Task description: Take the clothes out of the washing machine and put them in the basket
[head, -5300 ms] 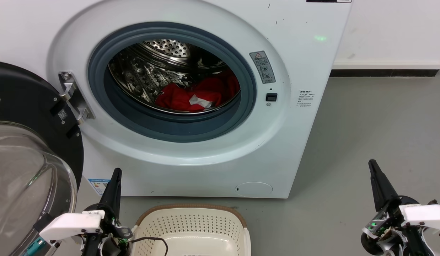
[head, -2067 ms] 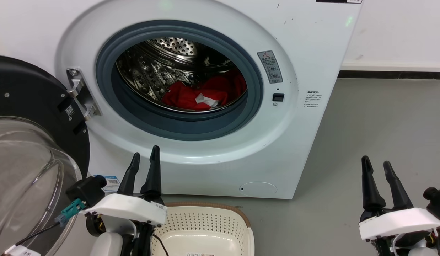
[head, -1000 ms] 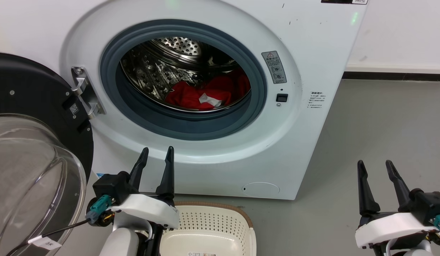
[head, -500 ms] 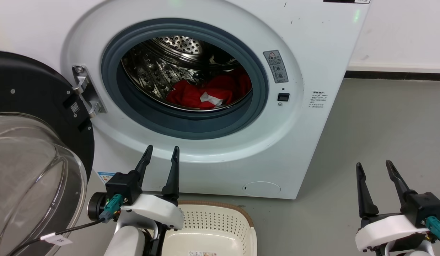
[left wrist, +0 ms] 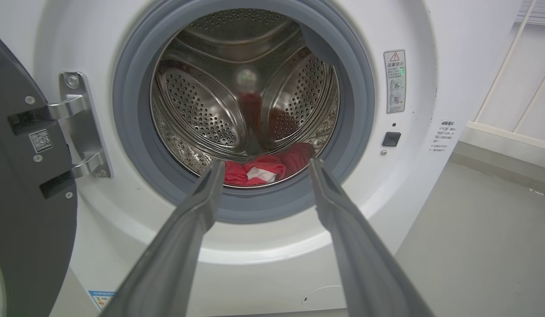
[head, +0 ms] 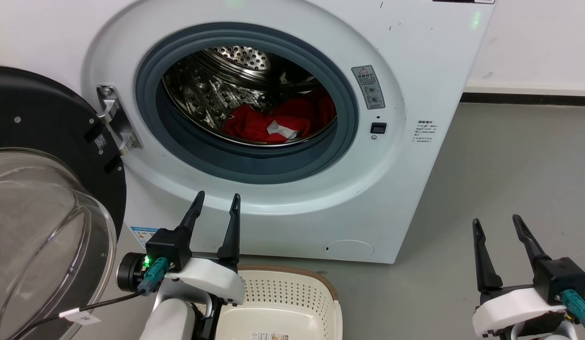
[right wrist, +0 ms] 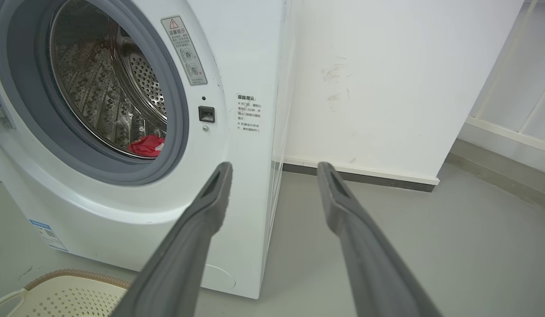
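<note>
Bright red clothes [head: 245, 125], a white label [head: 280, 130] showing among the folds, lie heaped at the bottom of the perforated steel drum [head: 202, 89] of a white front-loading washing machine [head: 415, 56]. The machine's black-rimmed glass door [head: 42, 141] is swung wide to the robot's left. A warning sticker [head: 369, 87] topped by a red triangle sits just right of the grey rubber ring [head: 179, 146]. Its print, like the block of small text [head: 425, 131] near the black latch, is too small to read. A QR code label [head: 100, 140] is fixed to the door's inner face, and a blue-edged label [head: 142, 233] marks the machine's lower front corner.

On the grey floor [head: 510, 165] before the machine stands the cream perforated basket [head: 292, 295], brown-rimmed, with a paper label [head: 271, 336] on its bottom. The left gripper [head: 218, 194] hovers at the basket's left edge, below the porthole, its jaws parted and holding nothing. The right gripper [head: 495, 219] is well to the right over bare floor, its jaws likewise apart and empty.
</note>
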You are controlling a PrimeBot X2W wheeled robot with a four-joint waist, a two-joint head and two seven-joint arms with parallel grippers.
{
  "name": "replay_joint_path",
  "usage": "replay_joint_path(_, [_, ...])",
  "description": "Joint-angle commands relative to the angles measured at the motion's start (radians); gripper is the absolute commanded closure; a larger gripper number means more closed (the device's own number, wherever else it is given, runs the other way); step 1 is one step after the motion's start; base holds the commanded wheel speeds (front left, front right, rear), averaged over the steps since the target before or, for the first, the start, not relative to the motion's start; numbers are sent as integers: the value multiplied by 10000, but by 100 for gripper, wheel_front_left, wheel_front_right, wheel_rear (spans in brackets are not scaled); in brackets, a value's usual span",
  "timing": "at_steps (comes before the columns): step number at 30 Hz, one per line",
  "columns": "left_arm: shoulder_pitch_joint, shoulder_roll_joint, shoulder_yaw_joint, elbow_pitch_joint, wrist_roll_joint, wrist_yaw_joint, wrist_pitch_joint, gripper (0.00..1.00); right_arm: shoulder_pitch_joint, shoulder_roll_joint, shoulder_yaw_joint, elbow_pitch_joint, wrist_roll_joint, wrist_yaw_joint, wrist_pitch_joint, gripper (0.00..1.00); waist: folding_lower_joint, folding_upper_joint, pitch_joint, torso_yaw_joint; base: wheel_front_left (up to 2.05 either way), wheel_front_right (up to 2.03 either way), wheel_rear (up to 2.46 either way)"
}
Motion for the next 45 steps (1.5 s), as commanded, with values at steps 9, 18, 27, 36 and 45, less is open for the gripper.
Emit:
replay_joint_path(9, [-57, 16, -6, -3, 7, 98, -27, 0, -25, -26, -7, 34, -6, -3, 1, 0, -1, 0, 11, -24, 0, 0, 0])
replay_joint_path(18, [-346, 16, 49, -9, 167, 59, -27, 0, -258, -26, -26, -112, 66, -3, 25, 0, -1, 0, 401, -38, 0, 0, 0])
replay_joint_path(27, [-1329, 14, 214, 111, 471, 75, -25, 0, -846, -25, 60, -511, 70, -3, 20, 0, -1, 0, 1636, -223, 0, 0, 0])
replay_joint_path(36, [-2890, 167, 655, 782, 796, -48, -25, 0, -1589, -20, 246, -1057, 168, -3, 107, 0, -1, 0, 3387, -642, 0, 0, 0])
replay_joint_path(45, [-4655, 473, 988, 1622, 1029, -140, -25, 0, -2178, -17, 526, -1384, 494, -5, -8, 0, -1, 0, 4905, -1178, 0, 0, 0])
